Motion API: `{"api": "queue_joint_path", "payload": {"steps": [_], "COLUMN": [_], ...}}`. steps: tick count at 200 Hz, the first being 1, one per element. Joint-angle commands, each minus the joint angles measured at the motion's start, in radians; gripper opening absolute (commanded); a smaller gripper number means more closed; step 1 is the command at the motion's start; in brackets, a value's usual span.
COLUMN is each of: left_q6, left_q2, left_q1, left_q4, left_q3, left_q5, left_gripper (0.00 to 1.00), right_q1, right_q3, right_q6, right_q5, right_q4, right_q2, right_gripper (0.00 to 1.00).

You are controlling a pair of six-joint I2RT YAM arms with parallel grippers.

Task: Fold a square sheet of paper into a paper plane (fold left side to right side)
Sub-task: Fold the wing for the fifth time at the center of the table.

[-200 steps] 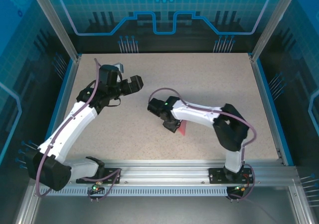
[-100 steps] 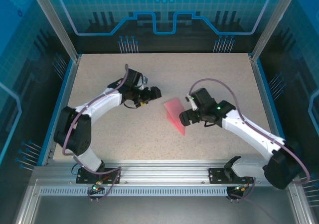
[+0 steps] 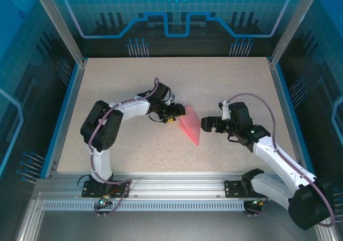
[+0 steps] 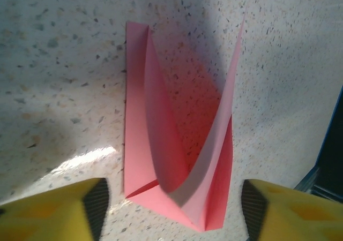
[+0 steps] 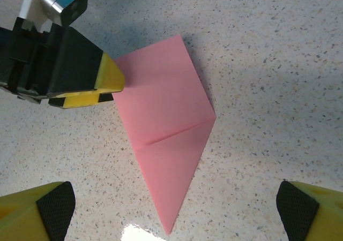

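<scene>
Paper plane (image 3: 190,124) lies just right of your left end effector (image 3: 172,115), long axis far-to-near; it and right end effector (image 3: 205,125) stand released.

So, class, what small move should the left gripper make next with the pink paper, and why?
Probably close the left gripper on the far end of the pink paper. In the left wrist view the paper's two flaps stand up in a V between the open jaws, ready to be pinched flat. The right gripper hangs open on the other side.
</scene>
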Motion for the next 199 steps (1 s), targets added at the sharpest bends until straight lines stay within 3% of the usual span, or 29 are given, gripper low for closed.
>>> {"api": "queue_joint_path", "payload": {"steps": [1,33,55,89,107,131,158,199], "left_q6": [0.018,0.072,0.120,0.205,0.263,0.331,0.361,0.376], "left_q2": [0.018,0.021,0.001,-0.056,-0.083,-0.089,-0.083,-0.068], "left_q1": [-0.004,0.000,0.008,0.038,0.050,0.056,0.056,0.057], "left_q4": [0.029,0.037,0.064,0.148,0.187,0.192,0.236,0.248], "left_q3": [0.041,0.048,0.029,-0.040,-0.077,-0.095,-0.119,-0.123], "left_q5": [0.024,0.018,0.027,0.104,0.155,0.221,0.296,0.317], "left_gripper": [0.52,0.23,0.11,0.00,0.00,0.00,0.00,0.00], "right_q1": [-0.015,-0.036,-0.122,-0.241,-0.271,-0.280,-0.278,-0.259], "right_q3": [-0.025,0.005,0.049,0.112,0.152,0.179,0.188,0.245], "right_q6": [-0.018,-0.074,-0.055,-0.093,-0.151,-0.186,-0.160,-0.156], "right_q5": [-0.008,-0.053,-0.233,-0.550,-0.666,-0.722,-0.755,-0.790], "right_q4": [0.103,0.127,0.137,0.200,0.212,0.260,0.361,0.408], "right_q2": [-0.006,0.054,0.147,0.356,0.462,0.564,0.653,0.785], "right_gripper": [1.00,1.00,1.00,0.97,0.93,0.87,0.84,0.79]}}
